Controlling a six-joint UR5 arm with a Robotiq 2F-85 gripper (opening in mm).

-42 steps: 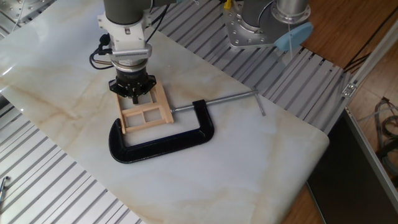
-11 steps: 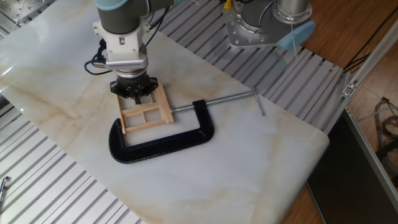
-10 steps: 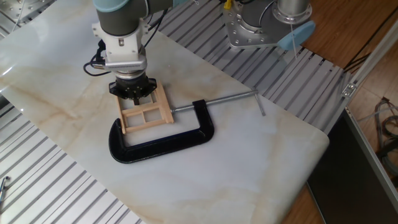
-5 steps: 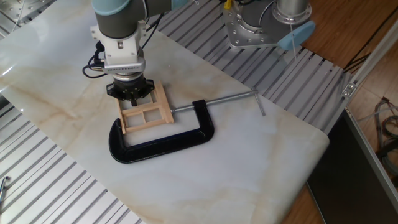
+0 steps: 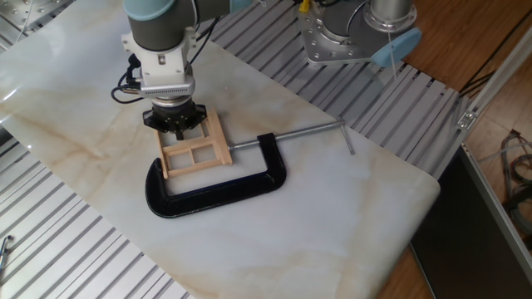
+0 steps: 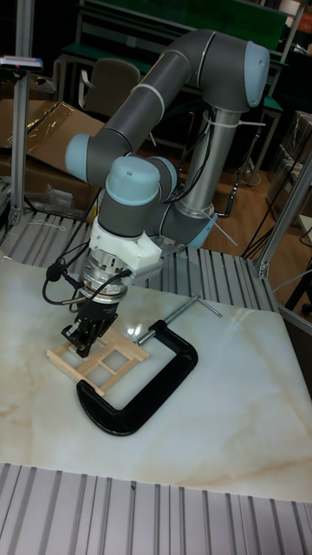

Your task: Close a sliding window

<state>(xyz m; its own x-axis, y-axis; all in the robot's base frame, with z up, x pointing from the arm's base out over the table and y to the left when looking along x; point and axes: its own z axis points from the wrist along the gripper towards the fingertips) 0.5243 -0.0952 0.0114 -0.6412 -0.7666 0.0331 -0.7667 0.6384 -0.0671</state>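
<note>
The sliding window (image 5: 194, 153) is a small pale wooden frame with four panes, lying flat on the marble table (image 5: 332, 216). Its near edge sits inside the mouth of a big black C-clamp (image 5: 218, 188). My gripper (image 5: 174, 126) points straight down over the window's far left end, and its body hides that end in the fixed view. In the tall fixed view the gripper (image 6: 82, 335) has its dark fingers close together, touching or just above the far end of the sliding window (image 6: 106, 354). Nothing is held between them.
The C-clamp's steel screw and handle (image 5: 320, 129) reach out to the right. A metal robot base (image 5: 345, 33) stands on the ribbed aluminium bed (image 5: 407, 108) behind the table. The table's right edge drops off near a dark box (image 5: 490, 232).
Across the earlier frames the gripper stayed in about the same place over the window's far end. The window frame and the clamp look unmoved.
</note>
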